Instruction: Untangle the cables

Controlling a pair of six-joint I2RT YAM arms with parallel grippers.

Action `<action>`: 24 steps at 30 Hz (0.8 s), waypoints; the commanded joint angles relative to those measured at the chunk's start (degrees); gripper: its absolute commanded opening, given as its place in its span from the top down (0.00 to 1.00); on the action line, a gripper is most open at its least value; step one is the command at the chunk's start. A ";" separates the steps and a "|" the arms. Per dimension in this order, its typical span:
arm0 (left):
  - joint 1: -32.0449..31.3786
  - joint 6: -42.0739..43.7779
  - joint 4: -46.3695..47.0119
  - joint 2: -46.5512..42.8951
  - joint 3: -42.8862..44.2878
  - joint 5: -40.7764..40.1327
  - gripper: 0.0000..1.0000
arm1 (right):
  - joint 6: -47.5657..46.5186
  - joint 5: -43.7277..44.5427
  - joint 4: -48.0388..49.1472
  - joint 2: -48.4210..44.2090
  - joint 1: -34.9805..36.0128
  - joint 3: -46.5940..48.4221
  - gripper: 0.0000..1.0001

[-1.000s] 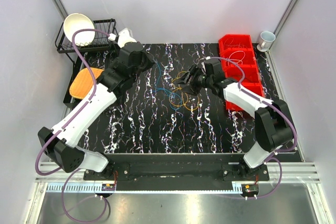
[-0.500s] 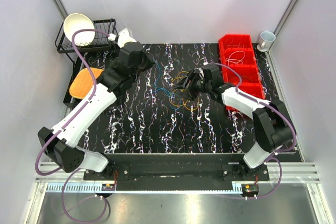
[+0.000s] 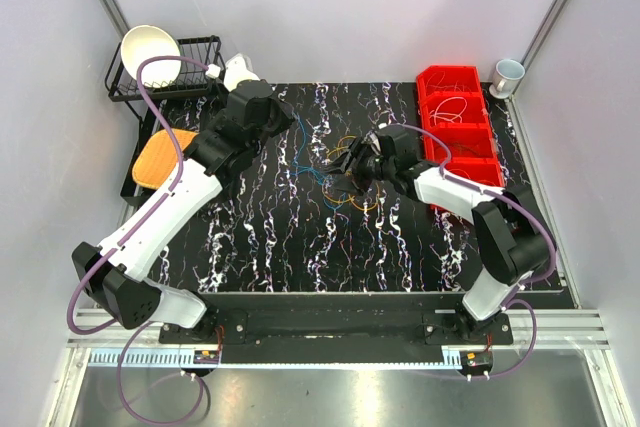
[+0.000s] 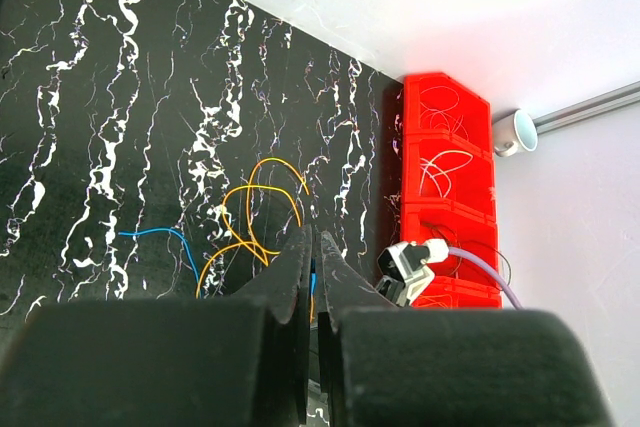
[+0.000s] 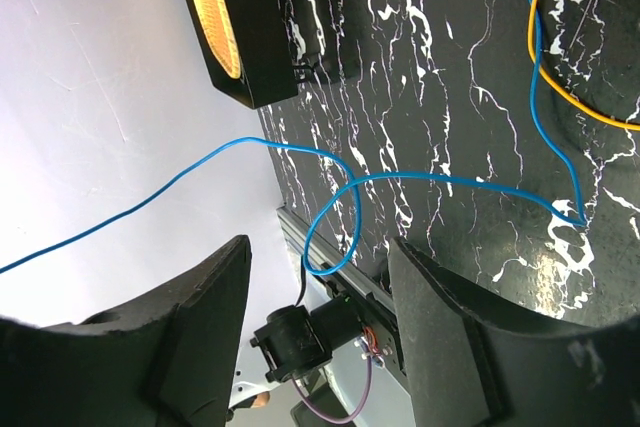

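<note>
The cables (image 3: 346,183) lie in a loose tangle of orange, yellow and blue loops on the black marbled table (image 3: 300,237). My left gripper (image 3: 289,124) is held up left of the tangle, shut on a blue cable (image 3: 303,152) that runs down into it. In the left wrist view the jaws (image 4: 312,239) stand closed with a blue strand between them, above orange loops (image 4: 255,215). My right gripper (image 3: 343,162) is open right over the tangle. In the right wrist view the gripper (image 5: 320,245) has its fingers wide apart, with a blue loop (image 5: 345,217) just beyond the tips and an orange cable (image 5: 562,87) at the right.
A red bin (image 3: 462,137) holding thin wires stands at the right, a white cup (image 3: 507,74) behind it. A dish rack (image 3: 195,82) with a white bowl (image 3: 150,52) and an orange pad (image 3: 163,155) sit at the far left.
My right gripper has moved left and lower onto the tangle. The left arm has stayed where it was, still gripping the blue cable.
</note>
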 commanded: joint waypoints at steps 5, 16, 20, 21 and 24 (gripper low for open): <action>0.18 -0.39 2.42 -0.29 0.04 0.57 1.00 | 0.76 0.40 2.98 1.51 1.11 1.02 0.42; 0.27 -0.48 2.33 -0.38 -0.31 0.57 1.00 | 0.84 0.49 3.51 2.39 1.64 1.82 0.69; 0.18 -0.40 2.33 -0.56 -0.66 0.57 1.00 | 0.93 0.40 3.42 2.13 1.64 1.99 0.88; 0.27 -0.48 2.42 -0.64 -0.92 0.48 1.00 | 0.84 0.32 3.42 1.86 1.72 1.99 0.92; 0.18 -0.39 2.25 -1.17 -1.54 0.22 1.00 | 0.32 0.40 2.28 1.07 1.72 2.43 1.00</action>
